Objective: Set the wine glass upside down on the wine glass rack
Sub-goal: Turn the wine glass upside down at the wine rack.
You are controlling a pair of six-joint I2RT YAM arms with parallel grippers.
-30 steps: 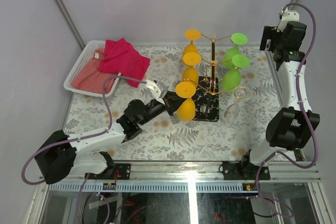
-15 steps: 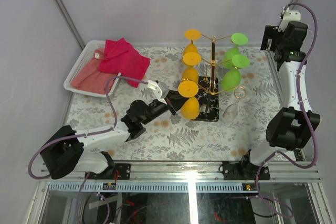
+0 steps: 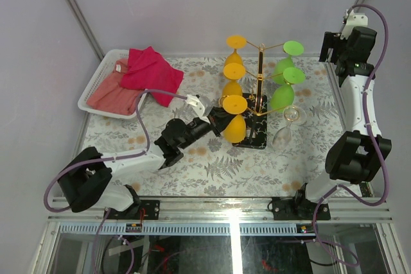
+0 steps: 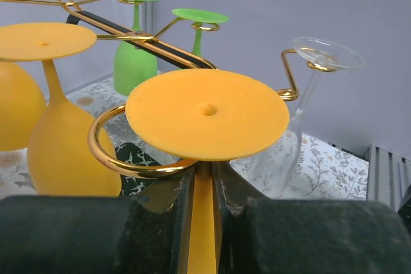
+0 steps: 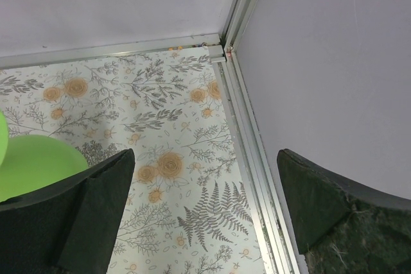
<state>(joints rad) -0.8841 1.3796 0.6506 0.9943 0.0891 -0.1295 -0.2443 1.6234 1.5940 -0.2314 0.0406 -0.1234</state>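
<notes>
The wine glass rack has a gold pole (image 3: pixel 261 78) on a black veined base (image 3: pixel 254 138). My left gripper (image 3: pixel 218 120) is shut on the stem (image 4: pixel 204 222) of an upside-down orange wine glass (image 3: pixel 235 129). The glass's foot (image 4: pixel 207 113) sits just above a curled gold arm (image 4: pixel 109 158) beside the stem at the rack's near left. My left gripper (image 4: pixel 204 178) grips just below that arm. My right gripper (image 3: pixel 334 48) is raised at the back right corner. It is open and empty (image 5: pixel 205 203).
Two more orange glasses (image 3: pixel 232 68), green glasses (image 3: pixel 283 97) and a clear glass (image 3: pixel 286 129) hang upside down on the rack. A white basket (image 3: pixel 96 85) with red cloths (image 3: pixel 151 68) stands at the back left. The table's metal rail (image 5: pixel 247 133) runs under the right gripper.
My left gripper has moved right and towards the rack with the orange glass. The stem now stands just outside the curled gold arm. The right arm has not moved.
</notes>
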